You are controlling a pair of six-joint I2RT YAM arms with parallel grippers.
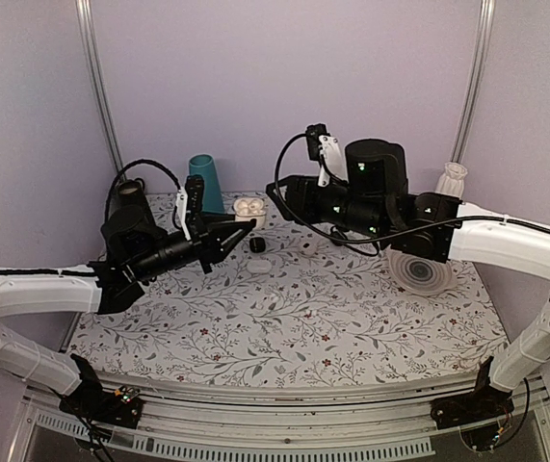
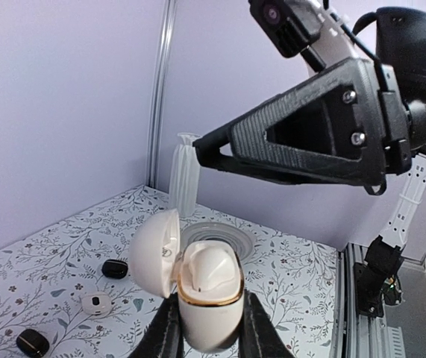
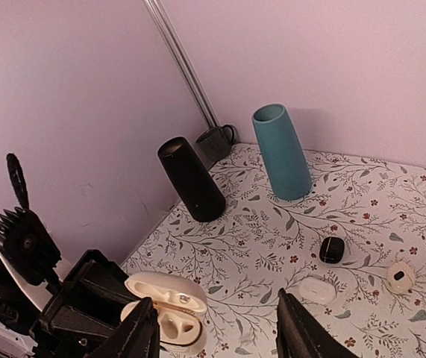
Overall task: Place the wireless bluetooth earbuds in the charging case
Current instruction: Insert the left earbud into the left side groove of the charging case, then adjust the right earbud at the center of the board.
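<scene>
- We see the charging case [image 2: 209, 309] held above the counter [image 2: 302, 283]. The left end effector [image 2: 211, 339] is clamped narrow on its lower body.
- Its lid [image 2: 151, 253] stands swung open on the hinge.
- One white earbud [image 2: 207, 267] sits in the case; we cannot tell whether a second sits beside it.
- The case is glossy white and rounded, with a thin gold band around its mouth.
- The right end effector [image 3: 216, 335] hangs near and above the case, fingers apart and holding nothing.
- On the counter behind stand a teal vase [image 3: 281, 153], a black vase [image 3: 192, 179] and a dark mug [image 3: 214, 142].
</scene>
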